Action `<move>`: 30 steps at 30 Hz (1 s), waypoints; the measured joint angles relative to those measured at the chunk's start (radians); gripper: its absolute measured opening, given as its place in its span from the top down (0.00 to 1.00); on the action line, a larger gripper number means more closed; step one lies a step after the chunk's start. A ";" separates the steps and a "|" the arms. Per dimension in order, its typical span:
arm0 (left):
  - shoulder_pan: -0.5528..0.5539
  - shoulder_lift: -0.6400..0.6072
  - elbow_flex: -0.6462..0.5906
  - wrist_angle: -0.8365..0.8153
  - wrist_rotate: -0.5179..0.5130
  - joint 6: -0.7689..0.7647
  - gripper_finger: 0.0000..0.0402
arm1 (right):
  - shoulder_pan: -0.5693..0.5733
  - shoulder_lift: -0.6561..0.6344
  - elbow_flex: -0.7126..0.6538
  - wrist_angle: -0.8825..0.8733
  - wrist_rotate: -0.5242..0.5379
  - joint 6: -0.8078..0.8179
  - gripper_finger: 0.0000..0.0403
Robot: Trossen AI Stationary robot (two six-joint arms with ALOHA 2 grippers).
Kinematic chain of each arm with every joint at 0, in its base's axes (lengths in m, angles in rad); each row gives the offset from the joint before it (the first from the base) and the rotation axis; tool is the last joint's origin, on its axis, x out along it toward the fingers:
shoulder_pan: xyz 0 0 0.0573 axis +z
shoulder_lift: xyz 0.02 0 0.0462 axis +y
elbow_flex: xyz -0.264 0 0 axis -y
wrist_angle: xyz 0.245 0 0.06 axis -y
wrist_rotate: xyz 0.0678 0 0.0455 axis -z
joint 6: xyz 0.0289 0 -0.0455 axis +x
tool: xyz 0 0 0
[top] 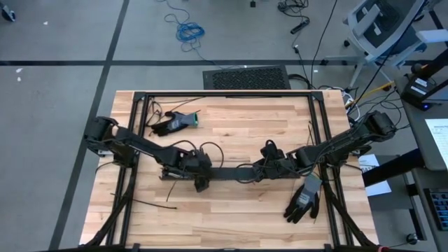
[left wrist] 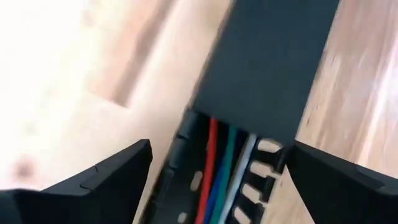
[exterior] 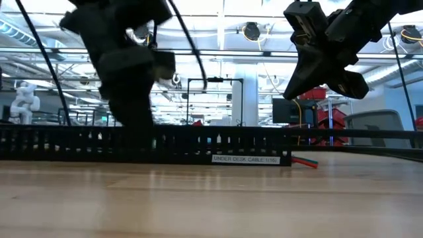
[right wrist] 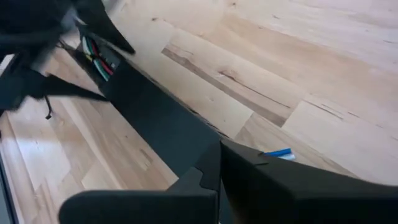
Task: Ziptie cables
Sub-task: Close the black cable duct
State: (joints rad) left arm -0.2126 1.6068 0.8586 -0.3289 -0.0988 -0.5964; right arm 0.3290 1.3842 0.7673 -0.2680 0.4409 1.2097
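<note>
1. Progress: looks early, by judgement; shows no tie cinched round the cables [left wrist: 214,168] in any view.
2. Done so far: seems limited to laying the cables along the black tray [top: 227,173], which sits mid-table between the two arms.
3. Left to do, most likely: fetching a strip, threading it round the bundle, pulling it tight. Lying untouched near the table's front left: one thin black strip [top: 150,204], well apart from both grippers.
4. Left gripper [top: 200,178]: spread as wide as it goes at the tray's left end, a finger on either side of the tray, holding nothing; hovers close over the exposed wires.
5. Right gripper [top: 269,166]: fully closed near the tray's right end, raised clear of the tray in the low view; grips nothing that can be made out.
6. Look of the cables: thin insulated wires in red, green, blue and white, running side by side and straight along the tray's channel. Bare to view only where the dark cover [left wrist: 267,68] stops; hidden under it elsewhere.
7. Peeking out at the tray's right end: red and blue wire tips [exterior: 304,160], resting on the wood. Cannot tell where the connector is.
8. Elsewhere on the table: two dark gloves, one at the back left [top: 173,123], one at the front right [top: 304,200], both apart from the work.
</note>
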 joint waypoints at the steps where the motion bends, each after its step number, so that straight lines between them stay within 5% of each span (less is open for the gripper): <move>1: -0.005 -0.019 0.002 -0.014 -0.033 0.013 0.09 | 0.000 0.000 0.000 -0.001 -0.004 -0.003 1.00; 4: -0.013 -0.041 0.001 -0.056 -0.115 0.082 0.09 | 0.000 0.000 0.000 -0.006 -0.025 -0.005 1.00; 15: 0.015 -0.025 0.000 -0.099 -0.038 0.590 0.09 | 0.014 0.000 0.000 -0.030 -0.121 -0.021 1.00; 24: 0.075 -0.032 -0.059 0.006 -0.006 0.571 0.09 | 0.053 0.000 0.000 -0.054 -0.133 0.065 1.00; 30: 0.081 -0.144 -0.152 0.055 -0.016 0.526 0.13 | 0.067 0.000 0.000 -0.052 -0.134 0.088 1.00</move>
State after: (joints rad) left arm -0.1318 1.4629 0.7064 -0.2735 -0.1144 -0.0704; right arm 0.3958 1.3842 0.7670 -0.3202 0.3072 1.2976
